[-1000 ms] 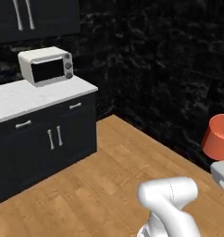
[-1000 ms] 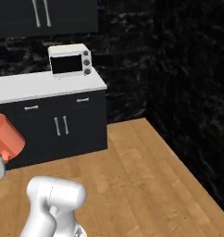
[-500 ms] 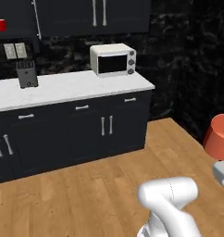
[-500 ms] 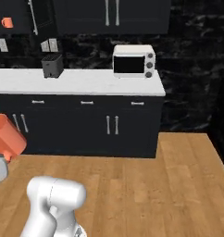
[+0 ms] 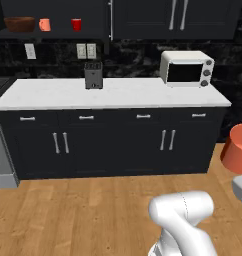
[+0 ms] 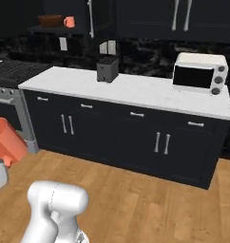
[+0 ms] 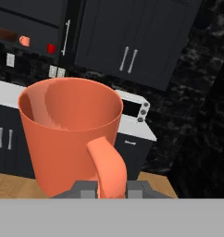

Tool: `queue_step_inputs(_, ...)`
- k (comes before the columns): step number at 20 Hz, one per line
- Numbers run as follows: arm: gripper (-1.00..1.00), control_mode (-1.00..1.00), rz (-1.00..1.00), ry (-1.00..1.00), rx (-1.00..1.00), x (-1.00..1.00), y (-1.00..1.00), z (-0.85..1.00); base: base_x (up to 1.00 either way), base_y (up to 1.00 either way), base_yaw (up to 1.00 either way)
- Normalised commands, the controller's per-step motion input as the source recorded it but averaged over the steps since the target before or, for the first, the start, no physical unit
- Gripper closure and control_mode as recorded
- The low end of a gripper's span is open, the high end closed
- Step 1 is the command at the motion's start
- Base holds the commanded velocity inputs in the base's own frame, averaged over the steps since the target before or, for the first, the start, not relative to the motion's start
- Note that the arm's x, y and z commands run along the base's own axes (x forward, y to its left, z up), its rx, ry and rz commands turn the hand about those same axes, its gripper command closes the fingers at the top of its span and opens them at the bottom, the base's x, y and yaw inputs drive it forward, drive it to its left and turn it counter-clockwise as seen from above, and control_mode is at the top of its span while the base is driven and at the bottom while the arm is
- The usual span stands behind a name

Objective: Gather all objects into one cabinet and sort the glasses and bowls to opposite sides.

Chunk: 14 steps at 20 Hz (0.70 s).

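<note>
My gripper (image 7: 111,187) is shut on the handle of the orange handled mug (image 7: 70,134), held upright and close before the hand camera. The same mug (image 5: 237,149) hangs at the right edge of the left base view and at the left edge of the right base view (image 6: 5,142). High on the wall, the open black cabinet (image 5: 48,35) carries the brown wooden bowl (image 5: 19,23) at the left of its shelf. Right of it stands the salmon-orange cup (image 5: 44,24), then the red mug (image 5: 76,24). The bowl (image 6: 50,20) and cup (image 6: 69,22) also appear from the right side.
A white counter (image 5: 113,93) on dark base cabinets runs below, bearing a grey toaster (image 5: 93,75) and a white microwave (image 5: 187,68). A stove (image 6: 12,76) stands at its left end. Wooden floor (image 5: 83,210) lies between me and the counter.
The whole picture has swung sideways, so the camera moved with the base; the counter and open cabinet now face me. The orange mug stays in my grip.
</note>
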Motion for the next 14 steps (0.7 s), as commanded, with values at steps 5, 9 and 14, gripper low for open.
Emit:
queue_step_inputs(5,1.00,1.00,0.00,0.00,0.00,0.00,0.00,0.00,1.00,0.04,0.34)
queue_step_inputs(9,1.00,1.00,0.00,0.00,0.00,0.00,0.00,0.00,0.88,0.32,0.28)
queue_step_inputs(14,1.00,1.00,0.00,0.00,0.00,0.00,0.00,0.00,-0.83,0.89,0.41)
